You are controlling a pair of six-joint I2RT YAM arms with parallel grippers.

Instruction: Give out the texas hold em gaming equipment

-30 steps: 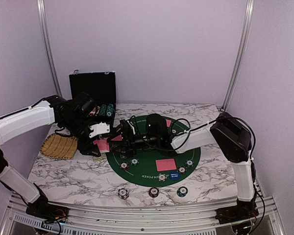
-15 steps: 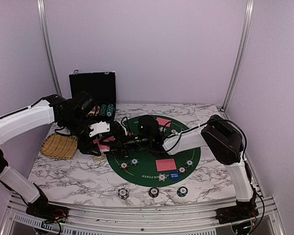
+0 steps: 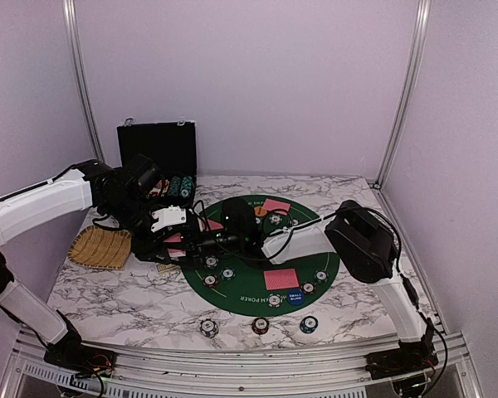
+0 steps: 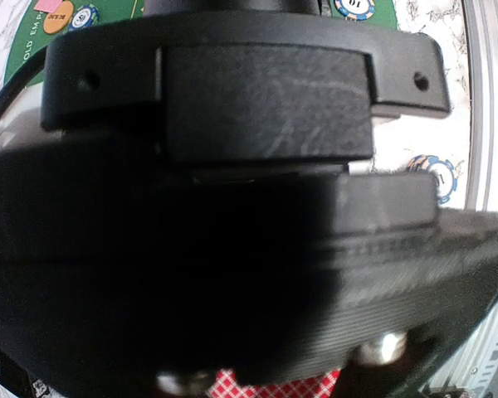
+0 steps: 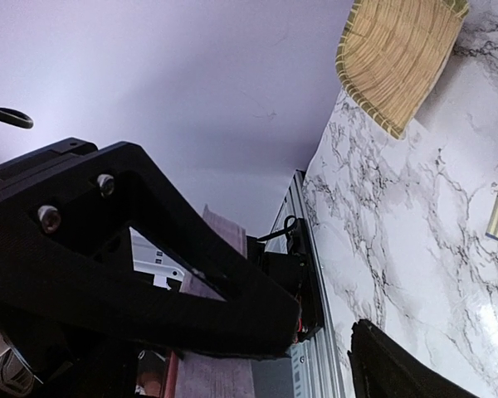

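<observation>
I am seeing the left gripper (image 3: 173, 242) clamped on a stack of red-backed playing cards (image 4: 270, 386) at the left edge of the round green felt mat (image 3: 241, 286). The right gripper (image 5: 330, 330) is hovering just beside it, fingers standing apart, gripping nothing I can make out. Small round striped poker chips (image 3: 228, 274) are lying on the mat with the blue "small blind" disc (image 3: 295, 298), and on the white marble table (image 3: 124, 298) in front.

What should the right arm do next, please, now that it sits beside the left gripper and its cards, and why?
Probably ease the right gripper slightly left onto the top of the red-backed cards, then close. The left gripper is shut on them at the edge of the green mat, and the right one looks open and close beside them, so it seems placed to take a card.
</observation>
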